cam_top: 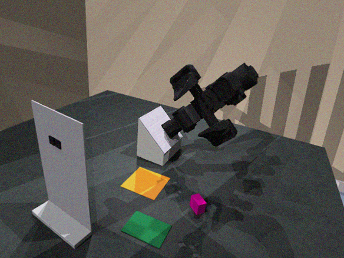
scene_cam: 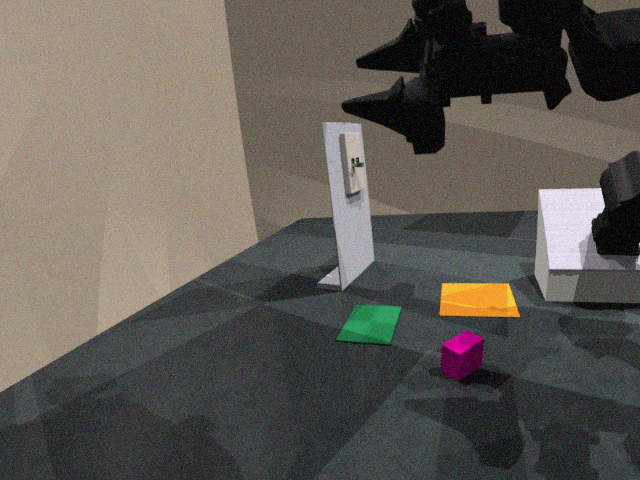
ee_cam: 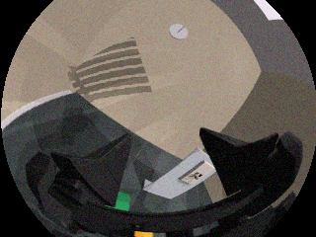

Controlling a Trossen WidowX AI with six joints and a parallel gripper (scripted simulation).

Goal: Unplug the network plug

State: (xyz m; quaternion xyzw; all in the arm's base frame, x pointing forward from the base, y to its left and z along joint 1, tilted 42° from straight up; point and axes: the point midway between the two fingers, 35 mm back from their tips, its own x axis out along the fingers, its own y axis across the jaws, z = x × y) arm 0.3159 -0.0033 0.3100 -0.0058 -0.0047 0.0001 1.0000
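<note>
The upright white panel (cam_top: 66, 178) (scene_cam: 355, 232) (ee_cam: 168, 190) stands on the table, its back toward the top camera. Its front bears a pale socket plate (scene_cam: 353, 181) (ee_cam: 187, 178). A small dark and grey plug (scene_cam: 358, 164) (ee_cam: 197, 175) shows at the plate's openings; its tab is too small to make out. My gripper (cam_top: 187, 117) (scene_cam: 350, 84) (ee_cam: 165, 134) is open, with nothing between its fingers, raised above the table and away from the panel. A green square (cam_top: 147, 228) (scene_cam: 369, 324) (ee_cam: 122, 201) and an orange square (cam_top: 147, 184) (scene_cam: 478, 300) (ee_cam: 143, 234) lie flat on the table.
A magenta block (cam_top: 198, 203) (scene_cam: 461, 356) stands on the table near the two squares. A white wedge-shaped block (cam_top: 150, 141) (scene_cam: 568, 227) stands beyond the orange square in the top view. The panel has a flat foot (cam_top: 61, 225) at its base.
</note>
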